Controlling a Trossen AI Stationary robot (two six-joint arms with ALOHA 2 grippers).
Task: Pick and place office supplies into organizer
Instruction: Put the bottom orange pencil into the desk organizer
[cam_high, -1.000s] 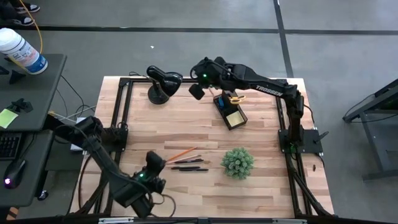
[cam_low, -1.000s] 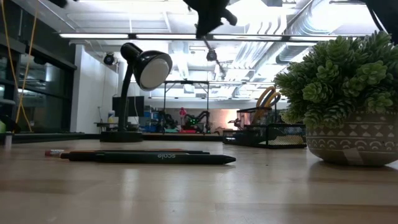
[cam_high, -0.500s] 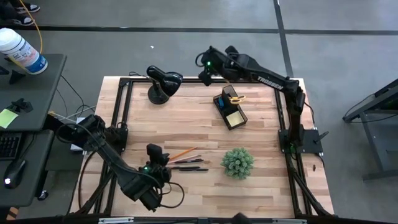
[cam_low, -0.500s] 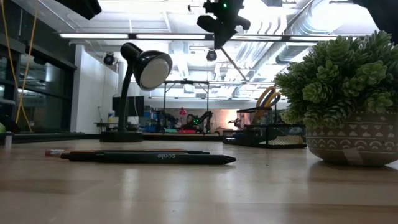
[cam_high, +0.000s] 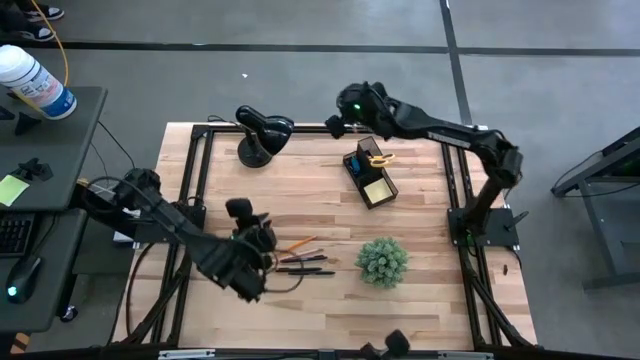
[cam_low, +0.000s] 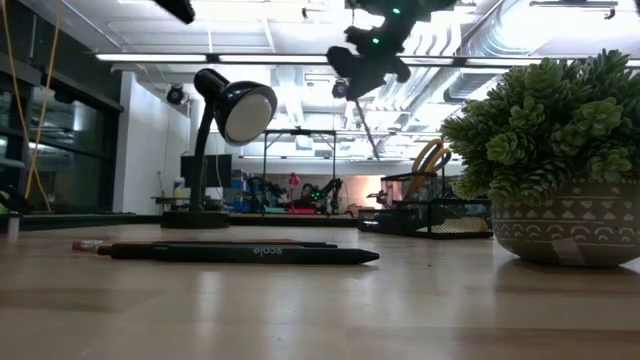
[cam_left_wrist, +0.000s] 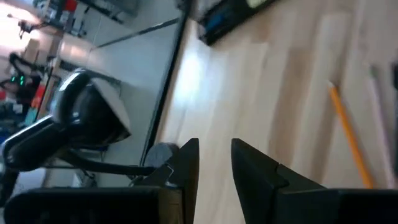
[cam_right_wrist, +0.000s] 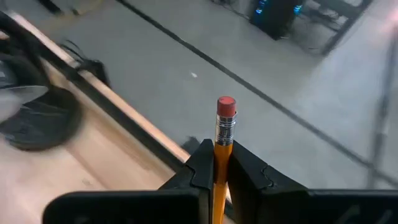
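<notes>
Two dark arms work over a wooden table (cam_high: 300, 195), with the black organizer (cam_high: 368, 178) standing toward its far edge as the fixed landmark. Far to the left of the organizer and nearer the front of the table, the left gripper (cam_high: 258, 232) hangs above the wood, its fingers (cam_left_wrist: 186, 163) parted with a clear gap and nothing between them. Just beside it, on the side toward the organizer, a small cluster of supplies lies flat on the table: an orange pencil (cam_high: 292, 245) angled above thin black pens (cam_high: 303, 264). From table height, one of those pens (cam_low: 245, 255) stretches across the foreground. A black desk lamp (cam_high: 258, 135) stands left of the organizer, at the table's back edge. In the organizer, yellow-handled scissors (cam_high: 377, 157) stand upright in the tall compartment, and a yellow sticky-note pad (cam_high: 376, 189) sits in the lower tray. Just behind the organizer, over the table's back edge, the right gripper (cam_high: 338, 126) is raised in the air, its fingers clenched on a pencil (cam_right_wrist: 221, 149) whose red eraser end sticks up past the fingertips. Nearer the front than the organizer and slightly to its right, a round green plant (cam_high: 382, 260) sits in a patterned pot.
</notes>
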